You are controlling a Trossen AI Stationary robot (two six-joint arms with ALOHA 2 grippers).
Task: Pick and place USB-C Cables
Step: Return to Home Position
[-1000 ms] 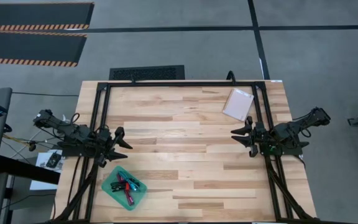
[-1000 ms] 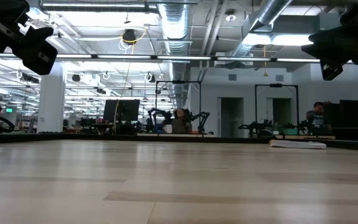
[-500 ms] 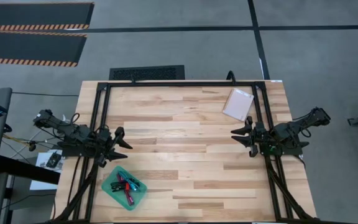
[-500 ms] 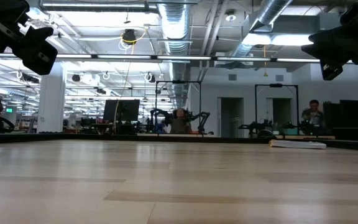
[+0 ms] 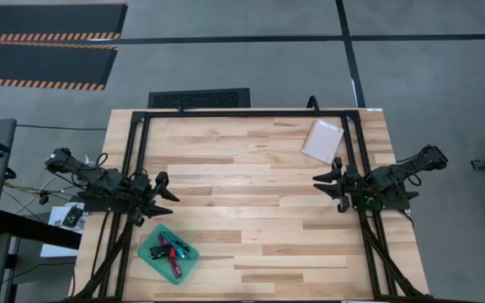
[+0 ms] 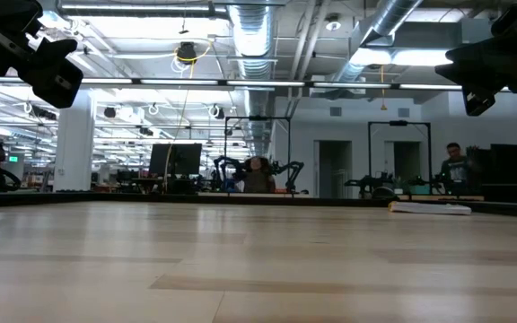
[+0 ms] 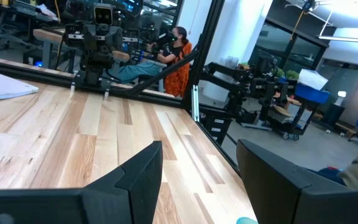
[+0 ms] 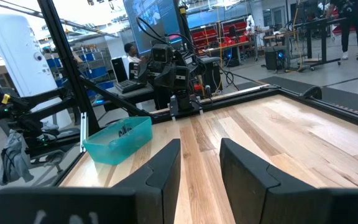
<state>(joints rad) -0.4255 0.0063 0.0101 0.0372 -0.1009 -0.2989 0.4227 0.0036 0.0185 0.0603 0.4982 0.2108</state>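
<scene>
The USB-C cables (image 5: 172, 250), teal, pink, black and black with red, lie bundled inside a teal tray (image 5: 151, 257) near the table's near-left corner; the right wrist view shows the tray (image 8: 118, 140) from the side. My left gripper (image 5: 167, 197) hovers open above the table's left side, just beyond the tray. My right gripper (image 5: 322, 187) hovers open over the right side, near a white-pink flat packet (image 5: 322, 140). Both point toward the table's middle.
The white-pink packet (image 7: 2, 88) lies flat near the far-right corner. A black frame (image 5: 242, 113) runs along the table's far, left and right edges. Bare wood lies between the two grippers. People and other robot stations show in the room behind.
</scene>
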